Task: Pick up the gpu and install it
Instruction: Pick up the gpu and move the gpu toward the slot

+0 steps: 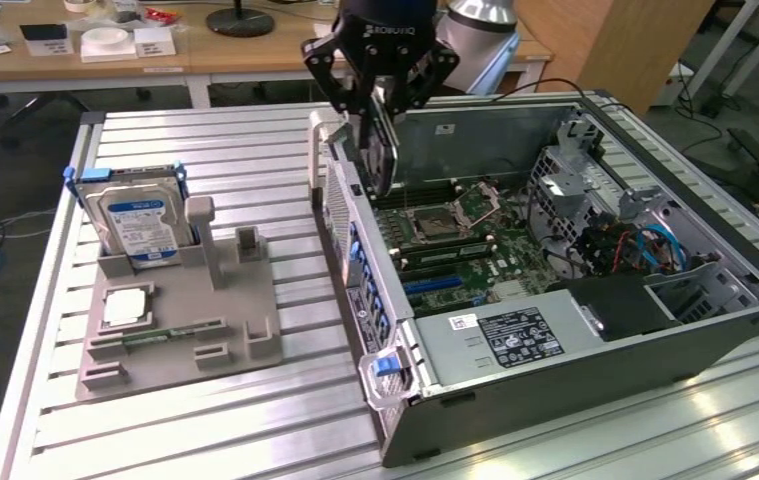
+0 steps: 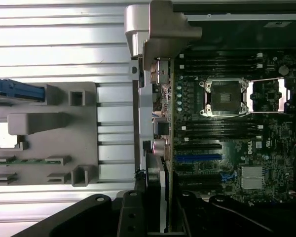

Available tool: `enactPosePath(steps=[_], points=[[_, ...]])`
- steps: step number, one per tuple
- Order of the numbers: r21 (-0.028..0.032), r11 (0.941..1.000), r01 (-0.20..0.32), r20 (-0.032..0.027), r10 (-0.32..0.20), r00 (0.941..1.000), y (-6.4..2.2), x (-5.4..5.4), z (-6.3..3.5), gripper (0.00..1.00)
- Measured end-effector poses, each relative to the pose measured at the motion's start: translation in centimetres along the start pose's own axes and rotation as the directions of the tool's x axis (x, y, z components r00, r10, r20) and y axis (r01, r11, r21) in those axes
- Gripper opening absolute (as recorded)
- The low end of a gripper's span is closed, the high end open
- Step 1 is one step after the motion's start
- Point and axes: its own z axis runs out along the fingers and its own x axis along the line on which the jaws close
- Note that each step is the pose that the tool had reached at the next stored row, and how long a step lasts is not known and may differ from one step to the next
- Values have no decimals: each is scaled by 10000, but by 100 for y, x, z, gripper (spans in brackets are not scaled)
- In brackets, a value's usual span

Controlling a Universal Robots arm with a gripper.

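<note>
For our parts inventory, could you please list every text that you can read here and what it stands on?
"ROBOTIQ": on the gripper, on its body.
"DELL": on the motherboard, turned sideways.
Labels on the hard drive and the power supply: too small to read.

Gripper (image 1: 382, 105) housing carried white "ROBOTIQ" lettering, upright in the exterior view. The motherboard (image 2: 227, 128) had "DELL" printed sideways just beside the silver heatsink (image 2: 252, 177) in the wrist view. The hard drive (image 1: 112, 195) had a blue-white label (image 1: 139, 225), and the power supply (image 1: 453, 362) had a black rating label (image 1: 519, 335) and a small white sticker (image 1: 463, 322). Print on all three was too small to read, same for the white cards (image 1: 46, 38) on the desk (image 1: 32, 68) behind.
</note>
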Motion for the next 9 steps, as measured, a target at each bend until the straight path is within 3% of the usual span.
enactPosePath(steps=[6, 7, 9], points=[[-1, 10000, 1, 1, -1, 10000, 8, -176, 1, 28], [0, 10000, 0, 0, 0, 10000, 15, -337, 1, 28], [0, 10000, 1, 0, -1, 10000, 24, -545, 1, 28]])
